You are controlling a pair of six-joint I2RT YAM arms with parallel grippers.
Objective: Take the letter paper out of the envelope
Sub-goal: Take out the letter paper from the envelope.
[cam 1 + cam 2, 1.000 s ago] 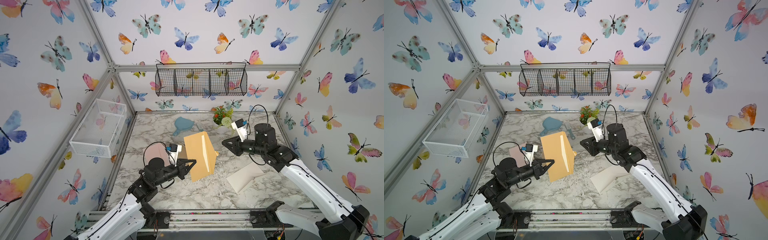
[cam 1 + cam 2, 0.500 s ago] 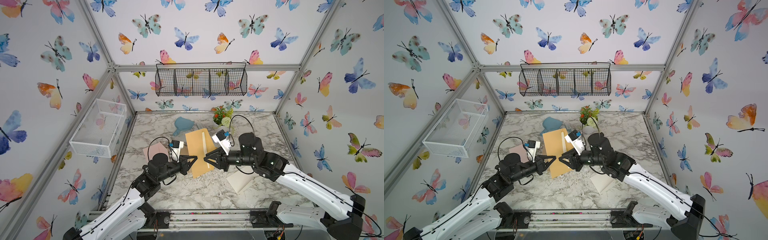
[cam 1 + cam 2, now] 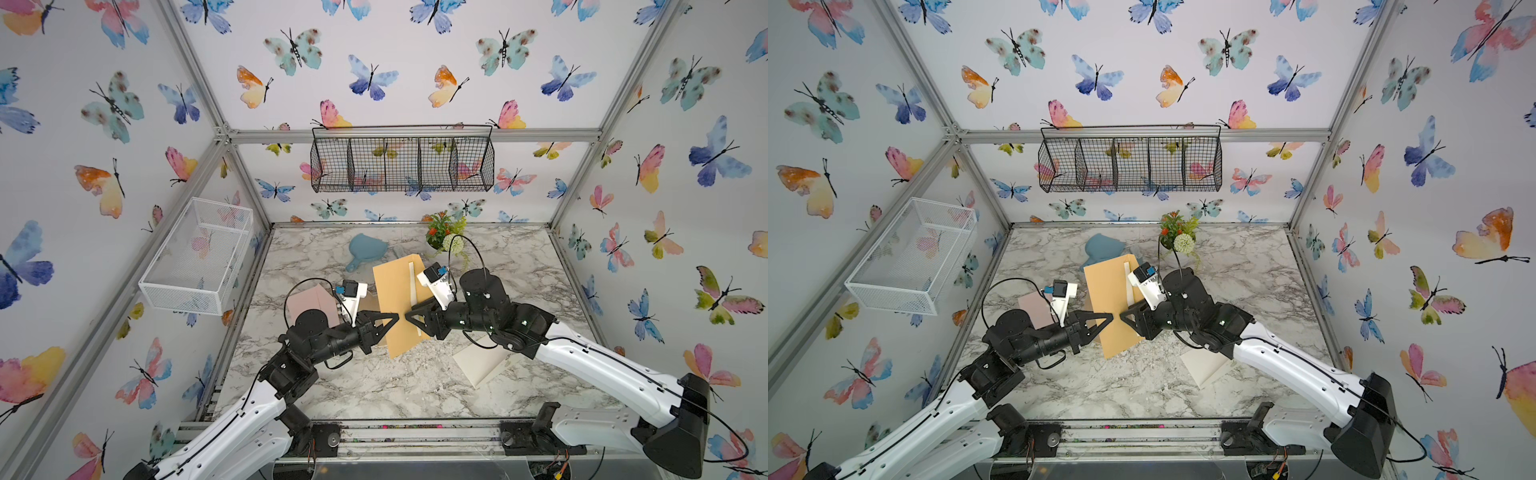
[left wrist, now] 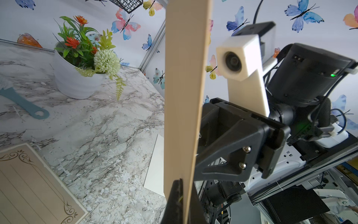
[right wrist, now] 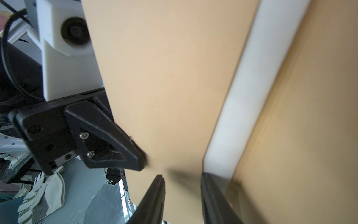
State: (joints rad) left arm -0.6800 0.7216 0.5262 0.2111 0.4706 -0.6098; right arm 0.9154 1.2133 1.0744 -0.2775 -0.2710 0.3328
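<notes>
- The right gripper (image 3: pixel 409 319) has swung across from beside the potted plant (image 3: pixel 446 235) over the last second. It is now pointing straight at the brown envelope (image 3: pixel 397 291).
- The envelope is hanging about where it was, standing on edge over the middle of the worktop (image 3: pixel 374 386). I cannot tell whether its lowest corner is touching the marble.
- The left gripper (image 3: pixel 394 319) is still pinching the envelope's lower part with its jaws closed tight on the paper. It is facing the right gripper tip to tip across it.
- The right gripper's jaws are standing partly open and gripping nothing. In the right wrist view its fingers (image 5: pixel 155 195) are sitting apart just in front of the envelope's face, one of them beside a white strip (image 5: pixel 242 106) running along it.
- I cannot tell whether letter paper is sitting inside. A lined sheet (image 4: pixel 29 184) with a scrolled border is lying flat on the worktop.
- A white sheet (image 3: pixel 482 361) is lying under the right arm, and a pink sheet (image 3: pixel 311 301) is lying by the left arm.
</notes>
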